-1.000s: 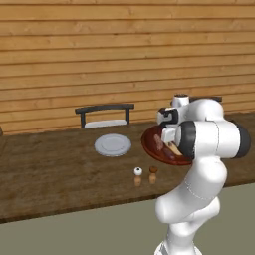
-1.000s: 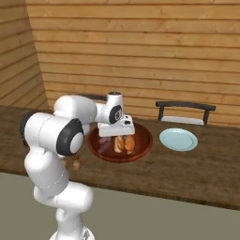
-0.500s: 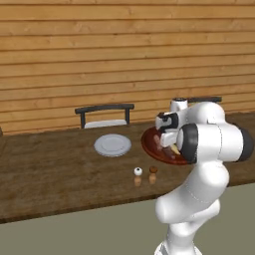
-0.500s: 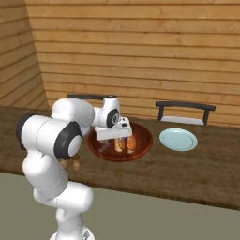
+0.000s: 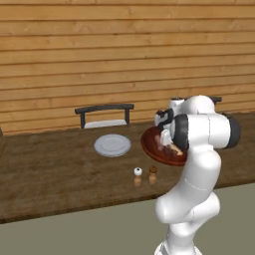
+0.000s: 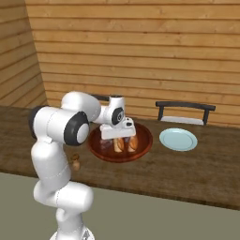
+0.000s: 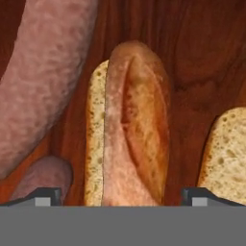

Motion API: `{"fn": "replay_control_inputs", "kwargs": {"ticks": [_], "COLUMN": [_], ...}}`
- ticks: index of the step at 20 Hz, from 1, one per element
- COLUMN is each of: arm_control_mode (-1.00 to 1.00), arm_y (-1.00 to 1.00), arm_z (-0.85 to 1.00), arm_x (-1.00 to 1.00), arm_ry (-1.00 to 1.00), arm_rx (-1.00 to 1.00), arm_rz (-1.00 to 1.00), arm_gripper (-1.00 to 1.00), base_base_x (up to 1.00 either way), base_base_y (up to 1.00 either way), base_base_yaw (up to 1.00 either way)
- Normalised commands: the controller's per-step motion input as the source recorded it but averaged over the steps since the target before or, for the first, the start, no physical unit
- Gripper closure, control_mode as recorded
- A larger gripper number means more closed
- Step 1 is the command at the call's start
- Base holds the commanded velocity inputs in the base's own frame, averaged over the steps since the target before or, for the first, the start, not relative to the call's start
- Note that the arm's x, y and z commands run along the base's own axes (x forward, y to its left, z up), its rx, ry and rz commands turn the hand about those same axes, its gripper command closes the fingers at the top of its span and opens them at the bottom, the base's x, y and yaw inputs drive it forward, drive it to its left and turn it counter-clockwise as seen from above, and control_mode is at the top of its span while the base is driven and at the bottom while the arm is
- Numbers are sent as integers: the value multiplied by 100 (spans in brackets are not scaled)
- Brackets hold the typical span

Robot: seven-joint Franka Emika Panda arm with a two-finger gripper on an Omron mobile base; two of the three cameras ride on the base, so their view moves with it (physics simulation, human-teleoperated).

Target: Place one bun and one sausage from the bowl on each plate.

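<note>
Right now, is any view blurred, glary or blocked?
Hand view: close and soft, bun and sausage cropped, no glare. Left base view: arm hides much of the bowl. Right base view: even light, plate clear.

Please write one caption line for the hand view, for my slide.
Open hand low over a bun in the wooden bowl, fingertips on either side of it, sausage alongside.
</note>
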Motion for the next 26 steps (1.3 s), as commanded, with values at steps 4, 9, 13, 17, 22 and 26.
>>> {"fn": "replay_control_inputs", "kwargs": {"ticks": [4, 9, 13, 17, 22, 26], "arm_control_mode": [-100, -100, -100, -100, -100, -100], "arm_y": [0, 0, 0, 0, 0, -10], "arm_z": [-29, -3, -12, 14, 99, 95], "arm_x": [0, 0, -1, -14, -68, -38], "arm_ry": [8, 5, 1, 0, -15, -20], "arm_rx": [0, 0, 0, 0, 3, 0], "arm_rz": [0, 0, 0, 0, 2, 5], "arm_gripper": [-100, 100, 100, 100, 100, 100], "base_base_x": [0, 0, 0, 0, 0, 0], "base_base_y": [0, 0, 0, 0, 0, 0], "base_base_yaw": [0, 0, 0, 0, 0, 0]}}
